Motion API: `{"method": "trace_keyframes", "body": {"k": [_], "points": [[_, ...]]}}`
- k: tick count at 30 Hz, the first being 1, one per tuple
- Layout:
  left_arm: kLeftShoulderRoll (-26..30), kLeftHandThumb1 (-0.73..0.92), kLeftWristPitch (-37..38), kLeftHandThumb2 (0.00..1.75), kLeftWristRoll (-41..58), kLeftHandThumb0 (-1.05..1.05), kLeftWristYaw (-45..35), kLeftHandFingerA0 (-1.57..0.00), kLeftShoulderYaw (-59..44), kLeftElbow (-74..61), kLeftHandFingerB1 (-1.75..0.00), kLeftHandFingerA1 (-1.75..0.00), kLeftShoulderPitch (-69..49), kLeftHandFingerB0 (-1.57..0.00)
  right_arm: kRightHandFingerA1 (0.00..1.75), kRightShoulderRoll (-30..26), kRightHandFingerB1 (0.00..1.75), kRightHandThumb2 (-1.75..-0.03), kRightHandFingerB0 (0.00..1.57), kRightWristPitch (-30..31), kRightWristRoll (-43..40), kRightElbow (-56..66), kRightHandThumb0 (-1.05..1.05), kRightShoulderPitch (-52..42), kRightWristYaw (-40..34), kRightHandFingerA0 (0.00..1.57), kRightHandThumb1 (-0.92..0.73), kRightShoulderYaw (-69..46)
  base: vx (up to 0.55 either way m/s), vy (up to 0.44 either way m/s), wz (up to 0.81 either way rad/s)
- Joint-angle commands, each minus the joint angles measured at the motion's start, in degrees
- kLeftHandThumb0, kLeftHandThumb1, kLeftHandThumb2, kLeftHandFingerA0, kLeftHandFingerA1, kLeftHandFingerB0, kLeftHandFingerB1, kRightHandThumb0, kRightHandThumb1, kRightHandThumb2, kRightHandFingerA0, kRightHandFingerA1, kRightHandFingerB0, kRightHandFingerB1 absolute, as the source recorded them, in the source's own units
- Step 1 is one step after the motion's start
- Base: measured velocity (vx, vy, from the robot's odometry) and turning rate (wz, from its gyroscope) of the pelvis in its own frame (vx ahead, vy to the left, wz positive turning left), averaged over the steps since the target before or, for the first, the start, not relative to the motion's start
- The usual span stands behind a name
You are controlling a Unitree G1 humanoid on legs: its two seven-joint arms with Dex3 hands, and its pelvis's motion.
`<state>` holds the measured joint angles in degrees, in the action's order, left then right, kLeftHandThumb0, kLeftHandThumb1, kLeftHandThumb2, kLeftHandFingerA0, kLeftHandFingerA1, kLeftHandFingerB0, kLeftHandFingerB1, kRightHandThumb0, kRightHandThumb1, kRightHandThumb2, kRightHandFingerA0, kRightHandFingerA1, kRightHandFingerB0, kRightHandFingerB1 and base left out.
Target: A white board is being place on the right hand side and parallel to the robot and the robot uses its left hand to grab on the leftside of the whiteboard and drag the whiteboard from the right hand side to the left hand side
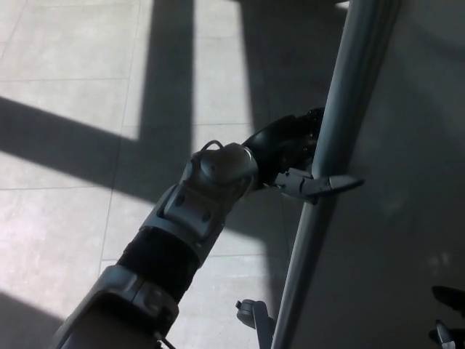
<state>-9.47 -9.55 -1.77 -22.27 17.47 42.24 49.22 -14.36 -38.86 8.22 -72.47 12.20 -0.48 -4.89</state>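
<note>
The left robot hand [299, 156] is clamped on the left edge frame [341, 131] of the whiteboard [399, 218]: its thumb lies across the frame's front, pointing right, while its fingers curl behind the frame. The whiteboard fills the space to the right of this hand, its pale frame running steeply from top to bottom. A caster wheel [251, 314] sits below the hand, beside the frame's foot. Dark fingertips of the right robot hand [447, 316] peek in at the lower right corner; whether they are spread or closed cannot be told. Tiled floor [73, 109] lies to the left.
</note>
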Motion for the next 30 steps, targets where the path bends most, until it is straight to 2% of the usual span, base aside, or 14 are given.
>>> {"method": "trace_keyframes", "body": {"k": [1,2,3,4,5,8,13,14,15,18,20,21,28,30], "points": [[-2.1,0.42,6.3,0.82,-4.0,-0.74,8.6,0.0,-0.5,4.0,-0.03,-0.12,1.9,0.0,0.64,-0.8,0.51,-1.07,0.26,-0.2,-0.8,0.0,-0.52,0.3,1.1,0.56,-0.65,-0.3,0.0,0.0,0.0],[-2.5,0.42,6.1,0.82,-3.7,-0.74,9.4,0.0,-1.0,4.3,-0.03,-0.12,2.0,0.0,0.64,-0.8,0.51,-1.07,0.26,0.3,-0.5,0.0,-0.52,0.5,0.6,0.56,-0.65,-0.1,0.0,0.0,0.0],[-3.2,0.42,6.9,0.76,-4.4,-0.71,13.0,-0.1,-1.5,4.2,-0.25,-0.42,1.4,-0.06,0.64,-0.8,0.51,-1.06,0.27,0.2,-0.6,-0.1,-0.52,0.7,0.9,0.57,-0.65,-0.2,0.0,0.0,0.0],[-3.7,0.51,7.8,0.56,-5.6,-0.7,16.8,-0.43,-1.7,3.9,-0.41,-0.52,0.7,-0.37,0.65,-0.7,0.51,-1.06,0.27,0.2,-0.6,-0.1,-0.52,0.9,0.9,0.57,-0.65,-0.2,0.0,0.0,0.0],[-4.5,0.54,8.5,0.59,-6.2,-0.46,21.0,-0.58,-2.5,3.8,-1.35,-1.46,0.3,-0.54,0.65,-0.8,0.51,-1.06,0.28,0.2,-0.5,-0.1,-0.53,1.0,0.6,0.58,-0.65,-0.1,0.0,0.0,0.0],[-5.5,0.68,9.8,0.56,-8.2,-0.2,29.1,-0.78,-3.3,3.5,-1.75,-1.75,0.5,-0.63,0.65,-1.0,0.52,-1.06,0.29,0.1,-0.2,-0.1,-0.53,1.5,-0.1,0.59,-0.64,0.0,0.0,0.0,0.0],[-3.1,0.64,9.1,0.59,-7.8,-0.26,28.6,-0.66,-4.6,2.3,-1.36,-1.51,1.9,-0.72,0.65,-0.9,0.51,-1.06,0.28,0.7,-0.5,-0.1,-0.52,2.8,0.4,0.58,-0.64,-0.2,0.0,0.0,0.0],[-2.3,0.69,9.6,0.56,-7.6,-0.25,28.1,-0.7,-4.8,2.4,-1.49,-1.69,2.4,-0.6,0.65,-0.9,0.51,-1.06,0.27,0.7,-0.6,-0.1,-0.52,3.3,0.7,0.57,-0.65,-0.2,0.0,0.0,0.0],[-1.0,0.47,12.2,0.82,-6.7,-0.35,26.4,-1.08,-5.6,2.7,-1.24,-1.38,2.1,-0.88,0.64,-0.8,0.51,-1.06,0.28,1.0,-0.5,0.0,-0.5,3.7,0.3,0.57,-0.65,-0.1,0.0,0.0,0.0],[0.7,0.45,12.6,0.84,-6.1,-0.34,24.7,-1.11,-6.7,0.7,-1.19,-1.35,0.5,-0.89,0.64,-0.7,0.51,-1.06,0.27,0.8,-0.7,0.0,-0.52,3.8,0.7,0.56,-0.65,-0.2,0.0,0.0,0.0],[1.5,0.45,11.8,0.83,-6.4,-0.34,23.9,-1.12,-6.8,-1.5,-1.19,-1.36,-1.0,-0.89,0.64,-1.0,0.51,-1.06,0.27,0.6,-0.2,0.0,-0.52,3.7,0.1,0.57,-0.65,0.0,0.0,0.0,0.0],[2.4,0.64,13.2,0.58,-6.6,-0.26,23.1,-0.78,-6.7,-2.7,-1.56,-1.7,-2.3,-0.68,0.64,-1.0,0.51,-1.06,0.28,0.7,0.0,0.0,-0.53,3.7,-0.5,0.58,-0.66,0.2,0.0,0.0,0.0],[7.6,0.66,14.9,0.56,-7.0,-0.26,20.1,-0.78,-8.0,-13.0,-1.74,-1.75,-10.2,-0.55,0.64,-1.1,0.51,-1.07,0.27,1.2,0.0,0.1,-0.53,4.5,-0.1,0.57,-0.66,0.3,0.0,0.0,0.0],[8.6,0.65,15.0,0.58,-6.7,-0.26,19.1,-0.79,-8.2,-15.2,-1.55,-1.69,-11.9,-0.66,0.65,-1.1,0.51,-1.06,0.28,0.8,0.1,0.0,-0.53,4.3,-0.5,0.57,-0.66,0.5,0.0,0.0,0.0]]}}
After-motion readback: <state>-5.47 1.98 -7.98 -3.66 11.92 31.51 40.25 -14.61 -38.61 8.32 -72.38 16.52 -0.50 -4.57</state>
